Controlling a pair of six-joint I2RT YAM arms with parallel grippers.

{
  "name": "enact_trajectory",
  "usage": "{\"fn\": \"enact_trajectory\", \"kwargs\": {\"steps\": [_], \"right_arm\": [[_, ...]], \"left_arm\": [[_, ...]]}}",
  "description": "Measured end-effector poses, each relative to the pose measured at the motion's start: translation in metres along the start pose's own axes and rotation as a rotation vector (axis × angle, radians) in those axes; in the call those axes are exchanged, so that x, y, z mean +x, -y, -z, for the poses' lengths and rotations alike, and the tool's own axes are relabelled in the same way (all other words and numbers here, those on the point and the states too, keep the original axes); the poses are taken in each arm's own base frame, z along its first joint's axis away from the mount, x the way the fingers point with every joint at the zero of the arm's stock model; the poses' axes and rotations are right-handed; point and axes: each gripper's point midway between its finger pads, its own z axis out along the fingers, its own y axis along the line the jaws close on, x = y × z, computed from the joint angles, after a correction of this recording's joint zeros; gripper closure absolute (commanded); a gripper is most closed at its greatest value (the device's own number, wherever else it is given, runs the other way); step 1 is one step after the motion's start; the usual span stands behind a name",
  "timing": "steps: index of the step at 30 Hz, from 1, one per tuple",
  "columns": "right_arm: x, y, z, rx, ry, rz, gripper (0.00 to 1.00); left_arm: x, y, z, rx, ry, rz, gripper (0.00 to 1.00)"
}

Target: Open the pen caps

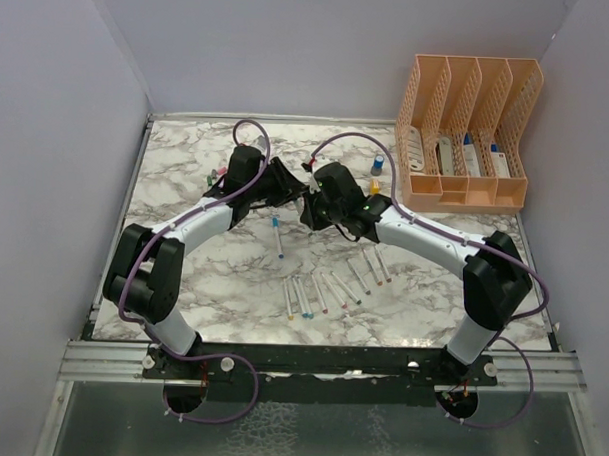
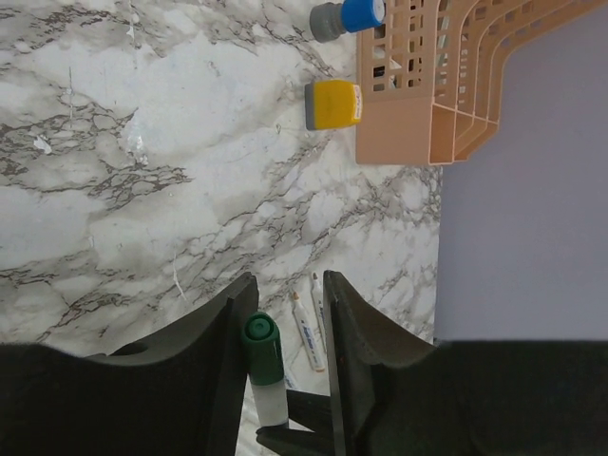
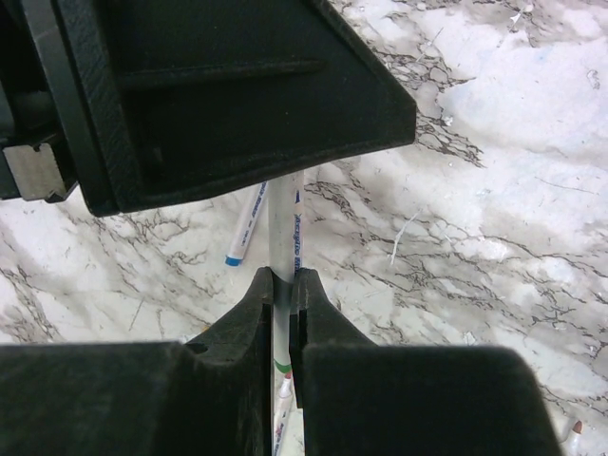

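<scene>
Green pen cap [image 2: 259, 334]: on the end of a white-barrelled pen [image 3: 283, 233], over the middle of the tabletop [image 1: 242, 286]. The cap sits inside the left gripper [image 2: 288, 281]. Its jaws are apart, with the cap touching one finger [image 2: 223, 332] and a clear gap to the other (not clamped). Right gripper [image 3: 284, 277]: jaws together on the pen's barrel, away from the capped end. The two grippers meet nose to nose, and the left one's dark housing fills the top of the right wrist view.

Room: marble shows between the grippers and the left wall. On the near side, a loose pen with a blue end [image 1: 276, 235] lies close by. Nearer the arm bases is a row of pens [image 1: 327, 287], lying side by side, apart from the jaws. Right rear: a blue bottle [image 1: 378, 164] and a yellow bottle [image 1: 374, 186] just beside a peach file organizer [image 1: 469, 114], which sits in the right rear corner. Lavender walls [image 1: 48, 129] close the tabletop on the left, rear and right. The near edge carries the rail [image 1: 320, 361] with the arm bases.
</scene>
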Motion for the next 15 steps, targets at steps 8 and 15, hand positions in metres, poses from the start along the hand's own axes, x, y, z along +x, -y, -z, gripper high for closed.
{"fn": "enact_trajectory", "kwargs": {"steps": [8, 15], "right_arm": [[-0.0046, -0.0009, 0.0051, -0.003, 0.015, 0.001, 0.99], [-0.0058, -0.0005, 0.0088, -0.003, 0.023, 0.006, 0.41]], "left_arm": [[0.0001, 0.0, -0.0001, 0.0, 0.0, -0.001, 1.0], [0.0002, 0.0019, -0.0002, 0.008, 0.0, -0.003, 1.0]]}}
